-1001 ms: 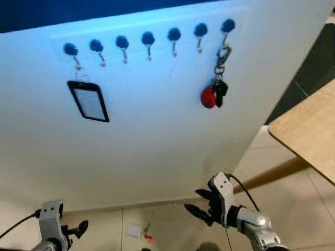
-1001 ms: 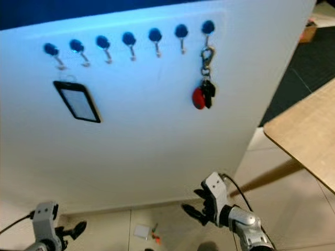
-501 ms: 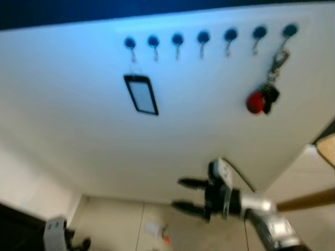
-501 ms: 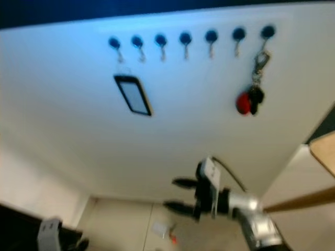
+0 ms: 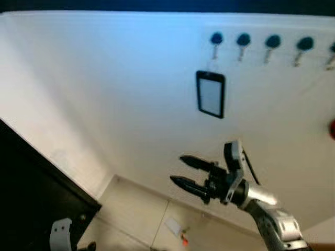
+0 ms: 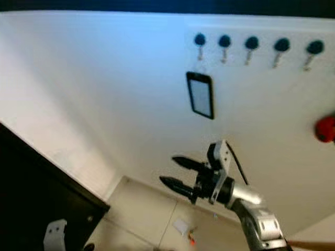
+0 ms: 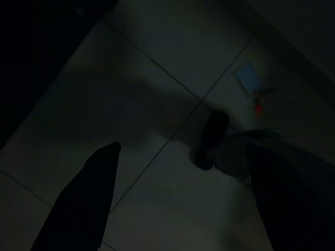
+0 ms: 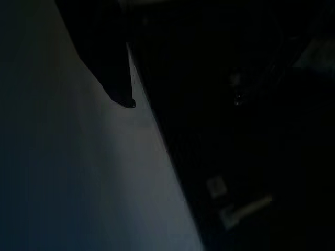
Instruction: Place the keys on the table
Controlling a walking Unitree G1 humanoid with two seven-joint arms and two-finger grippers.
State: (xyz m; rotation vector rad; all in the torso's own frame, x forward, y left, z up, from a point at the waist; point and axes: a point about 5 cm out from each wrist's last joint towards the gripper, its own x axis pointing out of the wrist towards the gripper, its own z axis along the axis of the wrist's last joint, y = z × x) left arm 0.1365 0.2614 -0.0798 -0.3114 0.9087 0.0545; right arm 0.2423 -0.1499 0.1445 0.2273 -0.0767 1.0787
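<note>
Wall [image 5: 104,78]: white, bluish light near the top
Hooks [image 5: 244,41]: row of dark knobs
Floor [image 5: 136,214]: pale tiles
Furniture [image 5: 31,193]: dark cabinet at left

Pale tiled floor [image 5: 131,214] ran below the white wall [image 5: 115,94]. On it, toward 6 o'clock, lay a small white square piece [image 5: 173,226], with a tiny orange-red bit [image 5: 183,241] just beside it at its 4 o'clock.
</note>
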